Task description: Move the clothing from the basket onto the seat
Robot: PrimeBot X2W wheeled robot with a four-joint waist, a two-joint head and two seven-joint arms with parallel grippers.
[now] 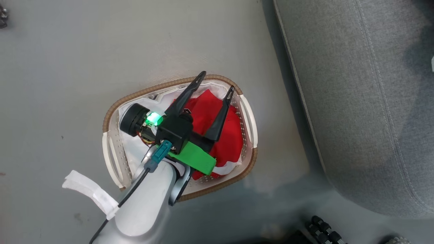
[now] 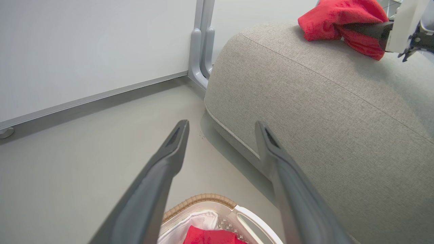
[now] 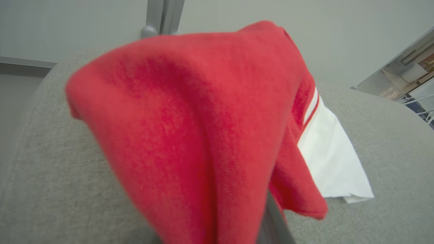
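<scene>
The left gripper (image 1: 217,80), spread wide, hovered over the red garment (image 1: 234,135) in the basket (image 1: 108,118). The striped garment (image 3: 203,118) draped the right gripper (image 2: 364,29) over the seat (image 2: 322,118). Cloth hid its jaws, so its grip could not be told. Reaching down, the left gripper might snag the white liner (image 1: 135,149).

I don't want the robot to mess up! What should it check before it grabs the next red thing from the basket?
1. The left gripper is open: ok.
2. It hangs above the red garment in the basket: ok.
3. The basket stands upright: ok.
4. The striped garment is over the seat: ok.
5. The right gripper is free of it: cannot tell.
</scene>
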